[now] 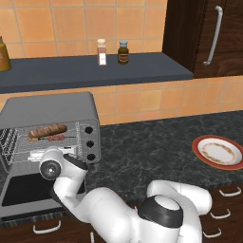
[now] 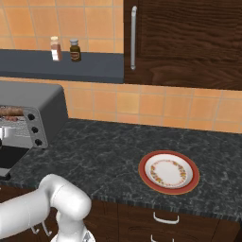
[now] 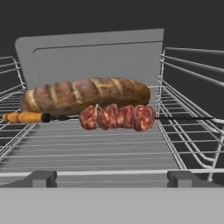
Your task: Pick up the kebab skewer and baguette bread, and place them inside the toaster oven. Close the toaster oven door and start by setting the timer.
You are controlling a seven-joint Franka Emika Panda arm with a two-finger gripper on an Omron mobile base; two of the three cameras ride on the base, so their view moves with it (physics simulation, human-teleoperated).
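Inside the grey toaster oven [image 1: 52, 107] [image 2: 42, 106], the golden-brown baguette bread [image 3: 85, 95] [image 1: 47, 130] lies across the upper wire rack [image 3: 96, 144]. The kebab skewer [image 3: 117, 117] [image 1: 56, 138] lies just in front of it, its orange handle to the left in the hand view. The toaster oven door [image 1: 28, 190] hangs open, folded down flat toward me. My gripper [image 3: 113, 179] is open and empty at the oven's mouth, with its fingertips [image 3: 41, 178] spread wide just short of the rack's front edge. Three dark knobs [image 1: 88, 142] run down the right panel.
A red-rimmed plate [image 1: 219, 152] [image 2: 168, 172] sits on the dark stone counter to the right. Two spice bottles [image 1: 101, 52] [image 1: 123, 52] stand on the grey shelf above, with a yellow bottle [image 1: 4, 54] at its left end. A dark cabinet [image 2: 184, 42] hangs at the upper right.
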